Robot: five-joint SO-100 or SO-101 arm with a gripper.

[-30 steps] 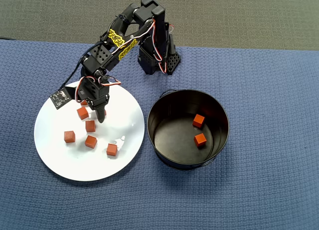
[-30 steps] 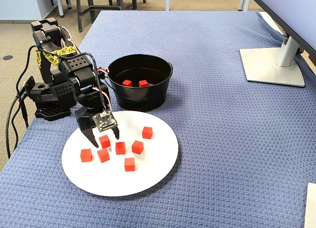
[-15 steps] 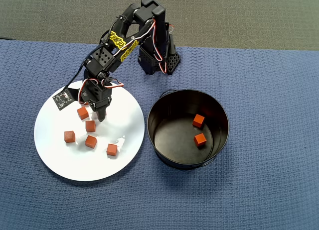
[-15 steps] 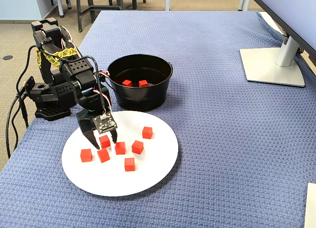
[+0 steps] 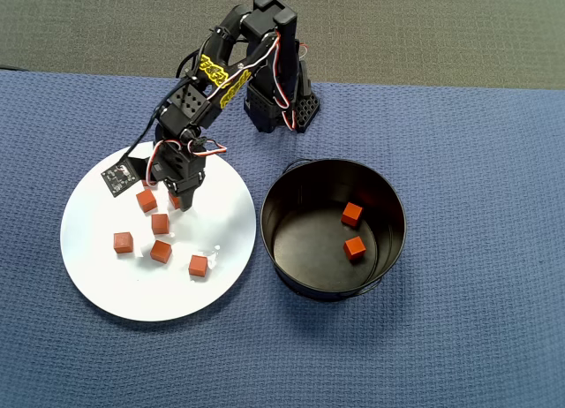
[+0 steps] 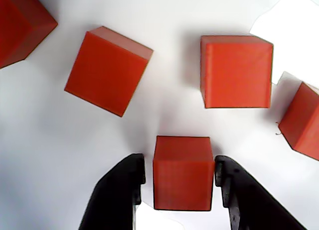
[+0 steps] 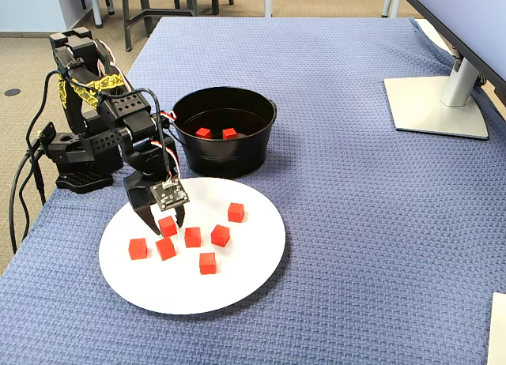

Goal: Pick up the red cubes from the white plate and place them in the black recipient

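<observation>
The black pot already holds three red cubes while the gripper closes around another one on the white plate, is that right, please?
Not quite: the overhead view shows two red cubes in the black pot, not three. The gripper does bracket another cube on the white plate.

No legible text anywhere; yellow band on arm w/ black marks, unreadable.

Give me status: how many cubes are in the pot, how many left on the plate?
Done: two red cubes lie in the black pot. In hand: the claw is closed on a third cube, which still sits on the white plate. Left: that one plus six more on the plate, seven in all by the fixed view.
</observation>
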